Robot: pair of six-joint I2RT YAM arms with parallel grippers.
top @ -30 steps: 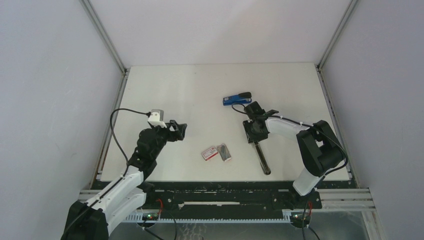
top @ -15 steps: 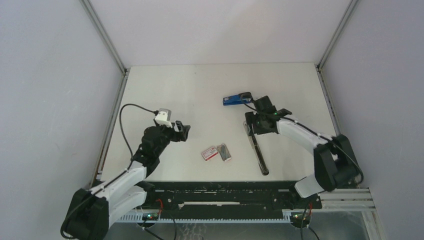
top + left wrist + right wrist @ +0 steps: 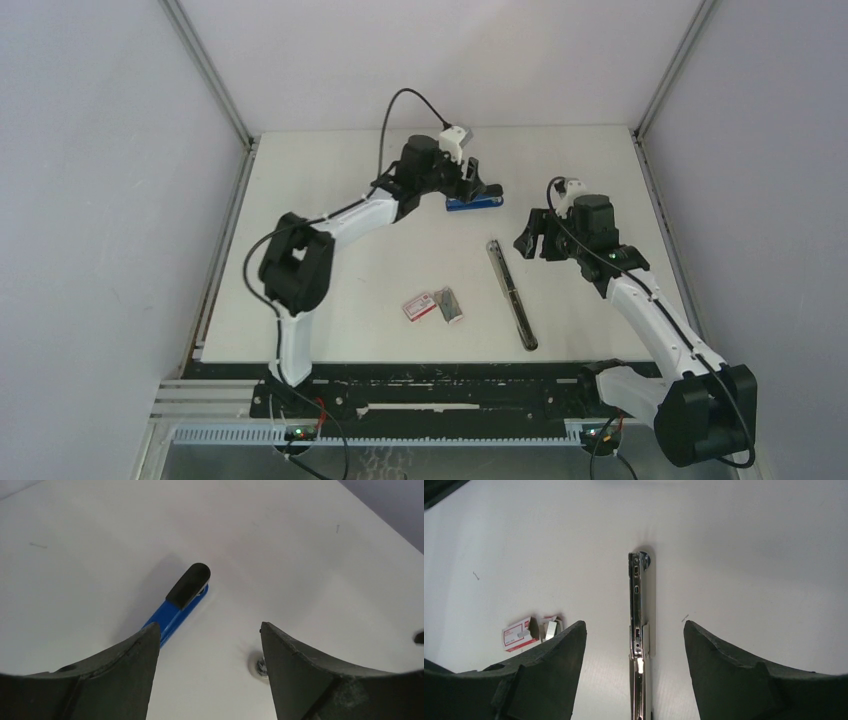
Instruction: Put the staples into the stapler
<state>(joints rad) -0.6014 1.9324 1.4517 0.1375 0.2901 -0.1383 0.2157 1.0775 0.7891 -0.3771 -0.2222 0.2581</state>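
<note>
A long silver stapler (image 3: 510, 293), opened out flat, lies right of centre; in the right wrist view (image 3: 639, 640) its metal channel runs straight down between my fingers. The red-and-white staples box (image 3: 418, 306) and its grey tray (image 3: 450, 304) lie to its left, and both show in the right wrist view, box (image 3: 519, 634) and tray (image 3: 552, 628). My right gripper (image 3: 533, 238) (image 3: 634, 625) is open and empty above the stapler's far end. My left gripper (image 3: 470, 183) (image 3: 207, 630) is open and empty over a small blue tool with a black tip (image 3: 474, 201) (image 3: 176, 611).
The white table (image 3: 330, 200) ends at metal frame rails on the left and right (image 3: 660, 200). A small round metal piece (image 3: 260, 666) shows by the left gripper's right finger. The left arm (image 3: 340, 220) stretches diagonally across the table's left half.
The left arm swung from the near left across to the blue tool at the back. The right gripper rose up off the long stapler.
</note>
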